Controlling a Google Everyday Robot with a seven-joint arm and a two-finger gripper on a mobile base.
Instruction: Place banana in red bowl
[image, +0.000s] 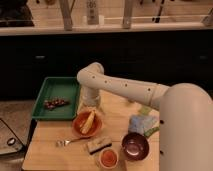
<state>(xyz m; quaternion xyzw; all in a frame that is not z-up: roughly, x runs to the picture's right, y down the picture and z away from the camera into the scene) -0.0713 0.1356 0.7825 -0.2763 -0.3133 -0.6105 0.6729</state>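
A light wooden bench (47, 156) stands in the foreground, and right behind it a row of dark, almost black cabinet fronts (150, 60) runs across the whole width, dimly lit. Along their top lies a pale ledge (160, 28), and from it grey upright posts (66, 14) rise with a brighter, cream-coloured surface showing between them. At the lower left, beside the bench, a patch of grey speckled floor (12, 111) is visible, with something dark at the edge that is too unclear to name.
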